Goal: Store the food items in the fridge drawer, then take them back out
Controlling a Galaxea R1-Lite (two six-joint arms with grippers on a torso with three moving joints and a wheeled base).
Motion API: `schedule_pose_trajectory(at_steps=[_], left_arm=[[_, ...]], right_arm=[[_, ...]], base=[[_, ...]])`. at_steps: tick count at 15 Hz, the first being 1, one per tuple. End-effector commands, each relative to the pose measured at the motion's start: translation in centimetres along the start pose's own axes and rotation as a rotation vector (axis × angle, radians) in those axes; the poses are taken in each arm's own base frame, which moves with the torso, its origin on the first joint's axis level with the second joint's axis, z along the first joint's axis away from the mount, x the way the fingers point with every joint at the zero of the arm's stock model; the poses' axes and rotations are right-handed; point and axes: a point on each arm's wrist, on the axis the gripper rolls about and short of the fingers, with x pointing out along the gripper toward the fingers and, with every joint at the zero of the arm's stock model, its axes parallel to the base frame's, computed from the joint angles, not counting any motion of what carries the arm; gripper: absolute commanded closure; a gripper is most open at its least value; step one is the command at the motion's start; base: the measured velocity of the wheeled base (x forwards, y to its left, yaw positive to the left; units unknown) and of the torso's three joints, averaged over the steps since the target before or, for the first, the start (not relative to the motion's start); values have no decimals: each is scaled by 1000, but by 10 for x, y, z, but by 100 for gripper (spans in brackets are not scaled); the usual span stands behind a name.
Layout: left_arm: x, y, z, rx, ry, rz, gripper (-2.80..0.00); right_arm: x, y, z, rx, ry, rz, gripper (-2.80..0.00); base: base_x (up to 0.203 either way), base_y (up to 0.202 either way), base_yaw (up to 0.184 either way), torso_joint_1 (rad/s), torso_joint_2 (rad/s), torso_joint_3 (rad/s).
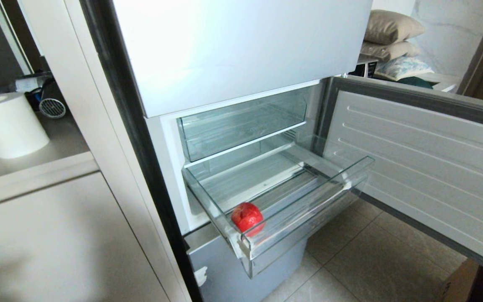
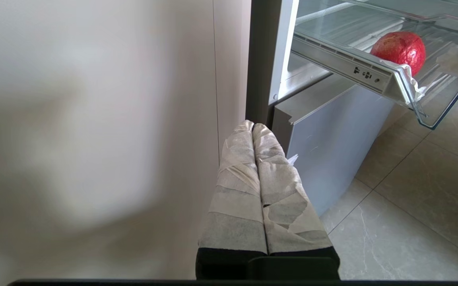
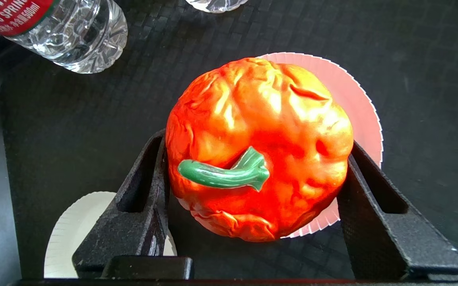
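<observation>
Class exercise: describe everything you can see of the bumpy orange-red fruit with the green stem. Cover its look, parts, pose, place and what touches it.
The orange-red fruit is round, glossy and deeply wrinkled, shading from red to yellow-orange where light strikes it. A curved green stem lies across the side facing the right wrist camera. The right gripper is closed on it, one black finger pressed against each side. It sits over a pink fluted paper plate on a dark surface; whether it rests on the plate or is lifted cannot be told. It does not appear in the head view.

The glossy red apple (image 1: 247, 218) lies in the pulled-out clear plastic fridge drawer (image 1: 308, 218), lower centre of frame, at its front-left corner; the white paper roll (image 1: 13, 126) stands far left on the counter (image 1: 57, 142).
</observation>
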Motion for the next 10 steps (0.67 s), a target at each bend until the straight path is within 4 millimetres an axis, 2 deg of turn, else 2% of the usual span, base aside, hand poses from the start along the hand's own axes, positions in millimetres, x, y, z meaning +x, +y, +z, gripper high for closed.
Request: schedule_pose_trajectory(at_steps=[1, 2, 3, 4, 10], left_arm=[[0, 0, 0, 0, 0, 1, 0], [0, 0, 0, 0, -1, 0, 0], [0, 0, 0, 0, -1, 0, 0], [0, 0, 0, 0, 0, 1, 0], [0, 0, 0, 0, 0, 1, 0]], right_arm=[[0, 0, 0, 1, 1, 2, 0], [0, 0, 0, 1, 1, 2, 0], [0, 0, 0, 0, -1, 3, -153], [0, 0, 0, 0, -1, 4, -280], [-2, 0, 2, 1, -6, 3, -280]], base=[[0, 0, 0, 0, 0, 0], [0, 0, 0, 0, 0, 0], [0, 0, 0, 0, 0, 0], [0, 0, 0, 0, 0, 0], [0, 0, 0, 0, 0, 0]])
